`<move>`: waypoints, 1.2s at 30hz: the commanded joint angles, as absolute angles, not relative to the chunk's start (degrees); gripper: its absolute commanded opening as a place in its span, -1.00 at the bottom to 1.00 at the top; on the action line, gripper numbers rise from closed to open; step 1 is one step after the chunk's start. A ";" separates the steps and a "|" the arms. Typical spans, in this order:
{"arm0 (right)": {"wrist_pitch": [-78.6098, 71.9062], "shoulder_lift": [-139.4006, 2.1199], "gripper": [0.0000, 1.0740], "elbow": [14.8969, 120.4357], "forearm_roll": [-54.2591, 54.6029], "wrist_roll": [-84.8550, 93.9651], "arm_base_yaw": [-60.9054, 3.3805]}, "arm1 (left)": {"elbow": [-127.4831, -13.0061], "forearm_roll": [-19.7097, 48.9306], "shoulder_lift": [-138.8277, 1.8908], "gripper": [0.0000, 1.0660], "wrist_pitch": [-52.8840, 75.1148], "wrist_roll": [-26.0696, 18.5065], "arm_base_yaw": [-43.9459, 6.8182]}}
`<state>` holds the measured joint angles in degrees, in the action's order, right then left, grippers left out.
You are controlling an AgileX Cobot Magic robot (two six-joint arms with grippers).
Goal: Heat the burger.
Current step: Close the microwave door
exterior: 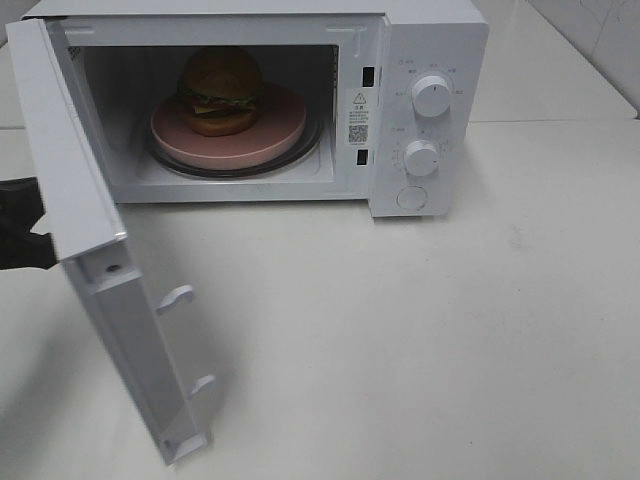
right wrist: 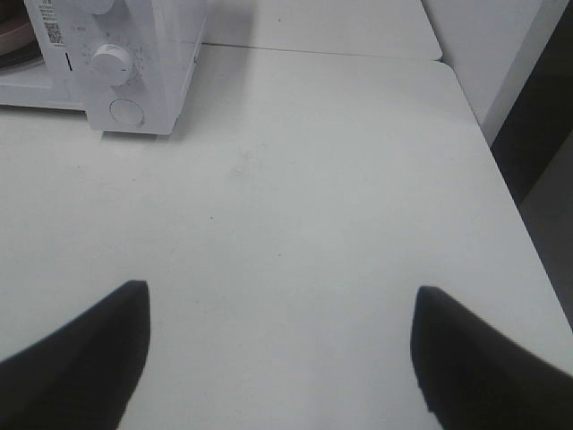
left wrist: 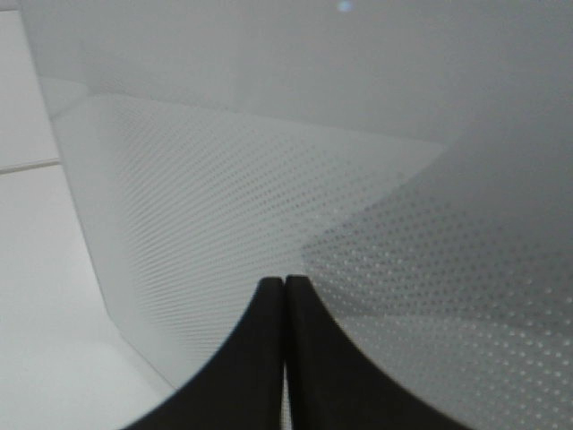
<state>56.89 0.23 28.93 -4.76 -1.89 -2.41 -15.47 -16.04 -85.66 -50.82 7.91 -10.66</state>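
A: While the hinged white door (exterior: 90, 250) hangs wide open, where is the round burger (exterior: 221, 88) with its glossy golden-brown bun, green lettuce, yellow cheese and dark patty?

B: Inside the boxy white microwave oven (exterior: 430, 40). Upright on a round pink plate (exterior: 270, 140), toward the plate's back left. Plate rests on the clear glass turntable (exterior: 240, 170). Oven stands by the far edge of the white worktop (exterior: 400, 330).

A: Left pincer (left wrist: 285, 282)?

B: Black fingers pressed together, nothing between them. Tips right up at the dotted window panel on the door's outer side. Touching or not: cannot tell. The high camera catches only a dark piece of it at the worktop's left edge, behind the door.

A: Right pincer (right wrist: 282, 313)?

B: Fingers well apart, holding nothing. Over bare worktop toward the right edge, well apart from the oven.

A: Controls?

B: Upper round white knob (exterior: 432, 95), lower round white knob (exterior: 421, 157), round white button (exterior: 411, 198) beneath, all on the oven's right panel.
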 commanded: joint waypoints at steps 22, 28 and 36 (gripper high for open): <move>56.89 1.78 0.42 28.65 -4.87 -2.18 -1.95 | -30.60 -3.90 -99.47 -1.00 -52.94 6.82 -26.07; 56.89 1.78 0.42 28.65 -4.87 -2.18 -1.95 | -35.41 -3.27 -102.04 -1.00 -51.39 6.53 -29.05; 56.89 1.78 0.42 28.65 -4.87 -2.18 -1.95 | -41.88 0.69 -104.97 -1.00 -49.33 5.56 -32.43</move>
<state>56.89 0.23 28.93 -4.76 -1.89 -2.41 -41.37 0.00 -105.14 -49.45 5.84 -32.03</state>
